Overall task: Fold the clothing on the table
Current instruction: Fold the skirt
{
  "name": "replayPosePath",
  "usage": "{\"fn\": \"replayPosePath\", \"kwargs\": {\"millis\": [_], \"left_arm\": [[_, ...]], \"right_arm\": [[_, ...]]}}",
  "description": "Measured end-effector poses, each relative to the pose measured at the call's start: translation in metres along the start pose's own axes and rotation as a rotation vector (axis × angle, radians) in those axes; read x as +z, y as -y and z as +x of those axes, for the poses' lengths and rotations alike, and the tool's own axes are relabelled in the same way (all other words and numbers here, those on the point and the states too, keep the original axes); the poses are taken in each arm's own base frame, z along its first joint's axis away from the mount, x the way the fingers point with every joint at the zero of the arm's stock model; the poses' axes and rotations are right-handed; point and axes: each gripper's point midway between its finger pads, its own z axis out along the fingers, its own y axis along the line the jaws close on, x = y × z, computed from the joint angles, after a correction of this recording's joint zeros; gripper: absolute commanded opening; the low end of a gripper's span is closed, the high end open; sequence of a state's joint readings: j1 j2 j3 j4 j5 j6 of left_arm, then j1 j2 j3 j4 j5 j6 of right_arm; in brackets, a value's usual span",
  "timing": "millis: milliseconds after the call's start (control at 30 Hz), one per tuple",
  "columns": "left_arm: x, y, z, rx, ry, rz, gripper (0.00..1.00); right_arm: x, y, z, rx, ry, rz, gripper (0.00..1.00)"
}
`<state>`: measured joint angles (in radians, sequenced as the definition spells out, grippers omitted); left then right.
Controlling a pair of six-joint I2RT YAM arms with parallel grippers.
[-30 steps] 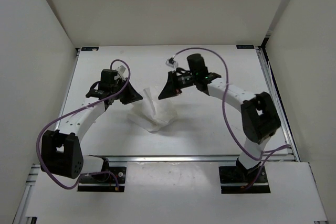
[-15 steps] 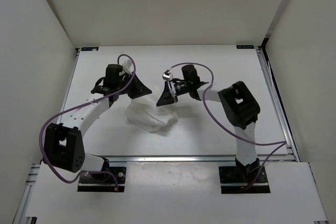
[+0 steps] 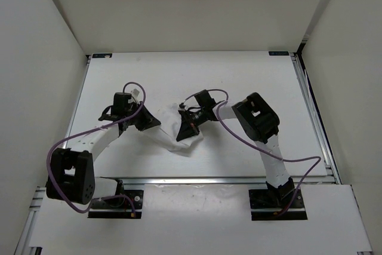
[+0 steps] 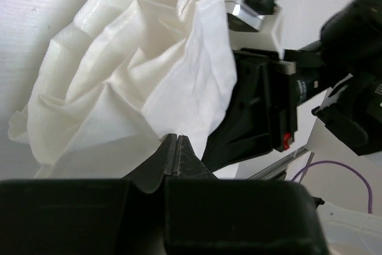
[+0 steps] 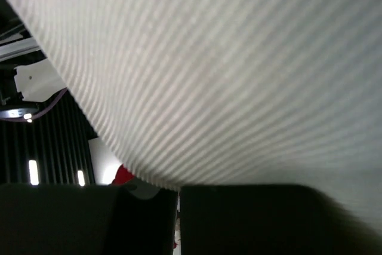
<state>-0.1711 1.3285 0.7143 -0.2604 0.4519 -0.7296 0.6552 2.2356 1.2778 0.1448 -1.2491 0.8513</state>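
Since a second ago, both arms have been lowered, and the right gripper has been closed against the cloth, bunched mid-table. The left gripper is pinched shut on a cloth edge. The right is shut, but whether it has caught cloth cannot be told. If nothing was caught, the cloth would be dragged one-sided into a heap.

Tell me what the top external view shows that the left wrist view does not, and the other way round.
Only top external: the whole table with its rails, the arm bases and the purple cables. Only left wrist: the left tool, tips pressed together at the edge of the clothing, and its fine creases. Both: the clothing bunched between the two arms, with the right tool against it.
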Motion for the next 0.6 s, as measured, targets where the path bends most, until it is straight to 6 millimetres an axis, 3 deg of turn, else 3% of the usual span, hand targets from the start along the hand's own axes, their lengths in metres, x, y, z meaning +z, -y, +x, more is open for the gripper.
{"fn": "replayPosePath", "kwargs": {"millis": [133, 367, 467, 600], "left_arm": [[-0.004, -0.006, 0.006, -0.002, 0.007, 0.001, 0.0], [-0.004, -0.034, 0.026, -0.049, -0.012, -0.039, 0.0], [-0.004, -0.037, 0.029, -0.055, -0.017, -0.045, 0.0], [-0.005, -0.033, 0.024, -0.05, -0.008, -0.038, 0.0]], "right_arm": [[0.01, 0.011, 0.004, 0.02, -0.036, 0.055, 0.0], [0.028, 0.024, 0.009, -0.05, -0.052, 0.198, 0.0], [0.026, 0.026, 0.009, -0.08, -0.04, 0.227, 0.0], [0.008, 0.015, 0.004, -0.12, 0.019, 0.272, 0.0]]}}
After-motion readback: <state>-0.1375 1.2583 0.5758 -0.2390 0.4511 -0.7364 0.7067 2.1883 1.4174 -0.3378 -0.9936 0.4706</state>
